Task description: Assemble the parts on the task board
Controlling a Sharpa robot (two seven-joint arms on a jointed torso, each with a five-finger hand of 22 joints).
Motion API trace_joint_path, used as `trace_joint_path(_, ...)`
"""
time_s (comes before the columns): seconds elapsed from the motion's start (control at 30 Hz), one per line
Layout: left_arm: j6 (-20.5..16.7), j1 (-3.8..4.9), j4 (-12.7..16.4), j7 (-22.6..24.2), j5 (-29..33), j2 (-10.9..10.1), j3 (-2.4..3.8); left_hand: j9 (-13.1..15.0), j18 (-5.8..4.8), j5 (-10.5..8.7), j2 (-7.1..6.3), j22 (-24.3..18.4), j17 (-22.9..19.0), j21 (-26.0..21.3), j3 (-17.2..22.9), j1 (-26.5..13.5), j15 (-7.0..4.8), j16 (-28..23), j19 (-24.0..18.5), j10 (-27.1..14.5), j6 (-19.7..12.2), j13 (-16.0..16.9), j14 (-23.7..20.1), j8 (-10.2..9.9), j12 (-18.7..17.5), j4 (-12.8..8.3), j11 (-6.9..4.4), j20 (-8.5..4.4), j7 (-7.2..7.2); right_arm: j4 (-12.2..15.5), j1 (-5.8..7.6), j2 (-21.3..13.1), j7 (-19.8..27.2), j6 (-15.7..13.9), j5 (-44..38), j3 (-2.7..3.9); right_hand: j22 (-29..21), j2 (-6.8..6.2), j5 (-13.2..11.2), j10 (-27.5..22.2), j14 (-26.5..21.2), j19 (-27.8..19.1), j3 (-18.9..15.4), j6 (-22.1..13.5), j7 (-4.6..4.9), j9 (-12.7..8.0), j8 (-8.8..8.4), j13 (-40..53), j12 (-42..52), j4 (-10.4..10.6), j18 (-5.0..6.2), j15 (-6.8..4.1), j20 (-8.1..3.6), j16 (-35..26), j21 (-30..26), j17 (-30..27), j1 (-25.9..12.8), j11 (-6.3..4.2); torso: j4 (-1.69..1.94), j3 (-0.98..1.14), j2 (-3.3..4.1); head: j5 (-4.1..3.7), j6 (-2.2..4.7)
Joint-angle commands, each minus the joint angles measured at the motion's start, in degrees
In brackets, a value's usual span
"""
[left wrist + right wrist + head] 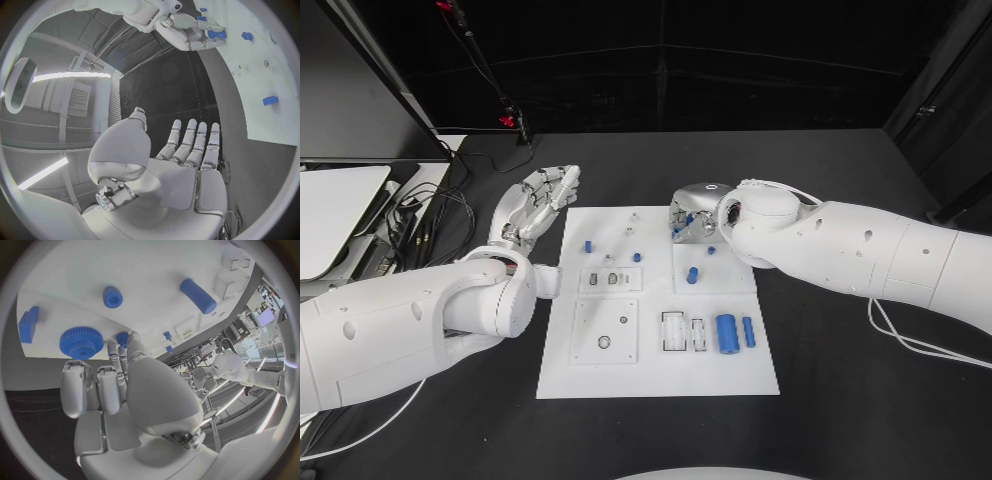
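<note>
The white task board (661, 375) lies in the middle of the black table. My right hand (697, 212) hangs over its far edge with the fingers curled down, and its fingertips (119, 352) pinch a small blue part (122, 337). A blue gear (81, 341), a blue block (28, 324), a blue peg (112, 296) and a blue cylinder (199, 295) sit around it. Near the board's right side lie a thick blue cylinder (727, 333) and a thinner one (749, 331). My left hand (538, 205) is off the board's far left corner, flat, fingers straight, holding nothing.
A pale desk (329, 215) and a tangle of cables (423, 215) stand at the left. A thin stand with red clamps (512, 122) rises at the back left. A white cable (906, 340) trails on the table to the right.
</note>
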Motion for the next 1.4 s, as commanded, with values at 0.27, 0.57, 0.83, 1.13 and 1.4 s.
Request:
trace_joint_path(0.27, 0.43, 0.11, -0.08, 18.51, -0.47, 0.07, 0.06, -0.12, 0.38, 0.39, 0.55, 0.01, 0.0, 0.31, -0.38, -0.04, -0.03, 0.31, 0.17, 0.36, 0.3, -0.01, 0.29, 0.21, 0.41, 0.01, 0.04, 0.05, 8.63, -0.05, 0.08, 0.27, -0.29, 0.66, -0.72, 0.0, 0.79, 0.29, -0.25, 2.63, 2.79, -0.08, 0.69, 2.29, -0.4, 0.2, -0.28, -0.02, -1.0, 0.82, -0.69, -0.77, -0.62, -0.26, -0.24, 0.03, 1.2, -0.57, 0.04, -0.03, -0.03, -0.15, -0.23)
trace_joint_path(0.57, 0.39, 0.11, -0.08, 18.42, -0.47, 0.03, 0.06, -0.12, 0.38, 0.39, 0.55, 0.01, 0.0, 0.31, -0.38, -0.04, -0.03, 0.31, 0.17, 0.36, 0.3, -0.01, 0.29, 0.21, 0.41, 0.01, 0.04, 0.05, 8.63, 0.02, 0.04, 0.41, 0.17, 0.84, -2.09, 0.0, 0.85, 0.81, -0.24, 6.79, 2.84, -0.02, 1.6, 6.94, -1.6, 0.72, 0.94, -0.04, -1.81, 1.48, -0.69, -1.87, -1.57, -0.36, -0.28, -0.01, 3.03, -1.95, 0.09, -0.01, -0.05, -0.08, -0.42)
trace_joint_path(0.83, 0.42, 0.11, -0.09, 18.33, -0.47, 0.02, 0.06, -0.17, 0.37, 0.47, 0.7, 0.0, 0.0, 0.32, -0.42, 0.12, -0.02, 0.3, 0.11, 0.36, 0.28, -0.01, 0.29, 0.24, 0.44, -0.01, 0.04, 0.05, 8.63, 0.28, -0.05, 0.26, 0.97, -2.29, -3.23, 0.0, 1.2, 0.71, -0.22, 10.28, 2.93, 0.24, 2.51, 9.83, -1.92, 0.86, 1.34, -0.1, -2.84, 1.65, -0.8, -2.46, -2.3, -0.43, -0.2, 0.12, 4.94, -2.51, 0.07, -0.04, -0.09, -0.03, -0.53)
trace_joint_path(1.13, 0.49, 0.11, -0.12, 18.18, -0.47, 0.08, 0.06, -0.17, 0.36, 0.48, 0.71, 0.0, 0.0, 0.32, -0.42, 0.13, -0.02, 0.3, 0.11, 0.36, 0.28, -0.01, 0.29, 0.24, 0.44, -0.01, 0.04, 0.05, 8.63, 0.93, -0.12, -0.42, 4.58, -13.01, -3.43, 0.01, 1.56, 0.34, -0.2, 11.73, 3.04, 0.51, 3.3, 10.59, -1.93, 0.6, 0.66, -0.12, -4.54, 1.91, -0.9, -2.56, -2.48, -0.44, -0.11, 0.42, 6.16, -2.57, 0.16, -0.03, -0.11, 0.19, -0.21)
trace_joint_path(1.4, 0.51, 0.11, -0.16, 18.13, -0.47, 0.06, 0.06, -0.17, 0.36, 0.48, 0.71, 0.0, 0.0, 0.32, -0.42, 0.13, -0.02, 0.3, 0.11, 0.36, 0.28, -0.01, 0.29, 0.24, 0.44, -0.01, 0.04, 0.05, 8.63, 2.38, -0.09, -1.23, 8.59, -20.59, -3.45, 0.16, 2.03, 0.03, -0.19, 12.22, 3.12, 0.79, 3.69, 10.97, -1.9, 0.48, 0.29, -0.12, -5.47, 2.05, -1.01, -2.53, -2.47, -0.39, 0.04, 0.76, 6.65, -2.53, 0.21, -0.08, -0.12, 0.84, 0.11)
